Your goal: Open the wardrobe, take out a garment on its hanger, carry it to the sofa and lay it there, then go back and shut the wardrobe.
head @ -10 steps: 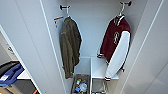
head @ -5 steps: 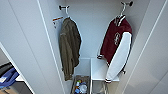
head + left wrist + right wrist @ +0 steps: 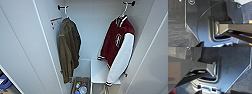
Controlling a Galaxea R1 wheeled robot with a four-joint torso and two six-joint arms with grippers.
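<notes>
The wardrobe (image 3: 95, 27) stands open right in front of me in the head view, its white doors (image 3: 22, 45) swung out to both sides. Inside on the right hangs the garment (image 3: 117, 45), a maroon jacket with white sleeves and a white chest emblem. Its thin white hanger (image 3: 124, 11) hooks over a dark peg at the top. In both wrist views I see my own dark plate above dark carpet.
An olive-brown jacket (image 3: 68, 47) hangs from a second peg on the left. Low inside are a white shelf box (image 3: 100, 71) and a basket (image 3: 81, 86) of small items. The right door (image 3: 155, 62) stands near the maroon jacket. Something blue (image 3: 5, 82) lies past the left door.
The head view has shifted slightly, so the camera has moved a little. Both jackets hang where they did.
</notes>
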